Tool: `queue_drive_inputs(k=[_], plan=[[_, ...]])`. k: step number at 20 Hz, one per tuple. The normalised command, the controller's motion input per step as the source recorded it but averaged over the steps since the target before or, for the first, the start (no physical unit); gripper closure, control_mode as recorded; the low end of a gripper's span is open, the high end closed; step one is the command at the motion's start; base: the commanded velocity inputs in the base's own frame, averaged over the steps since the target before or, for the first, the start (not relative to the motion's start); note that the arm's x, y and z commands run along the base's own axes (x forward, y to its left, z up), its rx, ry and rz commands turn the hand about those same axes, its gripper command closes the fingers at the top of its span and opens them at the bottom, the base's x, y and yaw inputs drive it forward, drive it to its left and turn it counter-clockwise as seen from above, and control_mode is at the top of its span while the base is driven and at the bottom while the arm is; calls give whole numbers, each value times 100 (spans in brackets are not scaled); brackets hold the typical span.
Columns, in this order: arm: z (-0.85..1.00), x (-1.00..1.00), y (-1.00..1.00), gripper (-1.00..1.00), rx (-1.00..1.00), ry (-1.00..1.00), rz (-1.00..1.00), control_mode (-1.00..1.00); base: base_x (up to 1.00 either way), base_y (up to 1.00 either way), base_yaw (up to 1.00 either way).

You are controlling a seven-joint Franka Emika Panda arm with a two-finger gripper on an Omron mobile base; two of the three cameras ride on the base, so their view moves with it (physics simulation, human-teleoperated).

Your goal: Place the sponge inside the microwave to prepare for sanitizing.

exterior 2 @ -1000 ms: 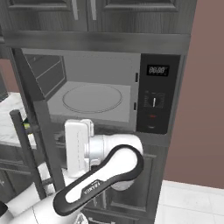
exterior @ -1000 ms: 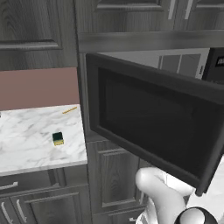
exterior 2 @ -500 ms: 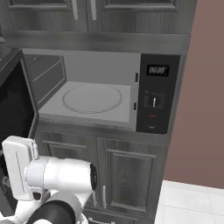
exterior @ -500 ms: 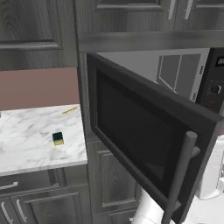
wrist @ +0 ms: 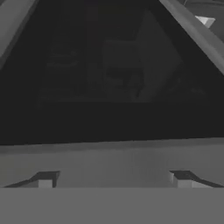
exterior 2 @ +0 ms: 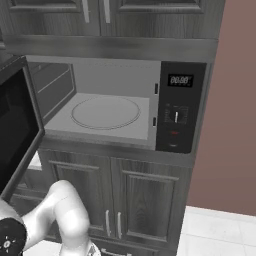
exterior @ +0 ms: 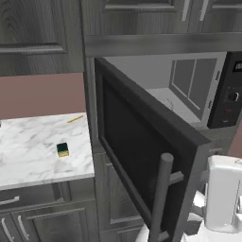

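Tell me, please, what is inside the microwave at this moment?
Inside the microwave only the round turntable shows on the light grey floor; nothing lies on it. The sponge rests on the marble counter. The cavity's near left corner is hidden behind the open door.

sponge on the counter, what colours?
Dark green top over a yellow base; the sponge shows best in the left base view, lying on the marble counter.

To my left the white marble worktop (exterior: 33, 151) carried two things. The sponge (exterior: 62, 149) lay flat near its front right part, green side up. The thin yellow-orange stick (exterior: 75, 119) lay further back, near the brown wall, well apart from the sponge. Below ran dark drawers and cabinet fronts.
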Motion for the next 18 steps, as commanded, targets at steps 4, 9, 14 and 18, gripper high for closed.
queue_drive_inputs(k=[4, 9, 14, 18], plan=[[-21, -32, 100, -100, 0, -13, -44, -100, 0, 0, 0], [-39, -7, 100, -100, 0, 0, -26, -100, 0, 0, 0], [-47, 31, 91, -100, 0, 13, -3, -100, 0, 0, 0], [-52, 42, 80, -100, 0, 9, 0, -100, 0, 0, 0]])
